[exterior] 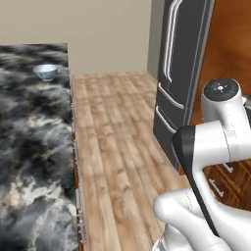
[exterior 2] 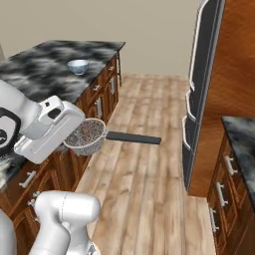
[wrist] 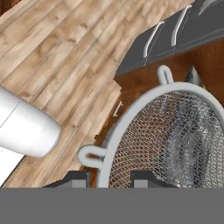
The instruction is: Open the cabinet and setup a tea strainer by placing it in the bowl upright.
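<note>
pincer (wrist: 107, 177) partly open, fingertips (wrist: 146, 178) pinched on the metal rim of the tea strainer (wrist: 175, 140). round silver wire-mesh basket, pale rim with small looped ears, thin straight dark handle jutting sideways in the right base view (exterior 2: 89, 135). held in the air over the wood floor (exterior 2: 144, 164), just beside the low wooden cabinets (exterior 2: 102, 97). small pale bluish-white bowl (exterior 2: 78, 65) well apart, far back on the dark marbled counter (exterior 2: 45, 69). dark fridge (exterior 2: 199, 89) across the aisle.
</note>
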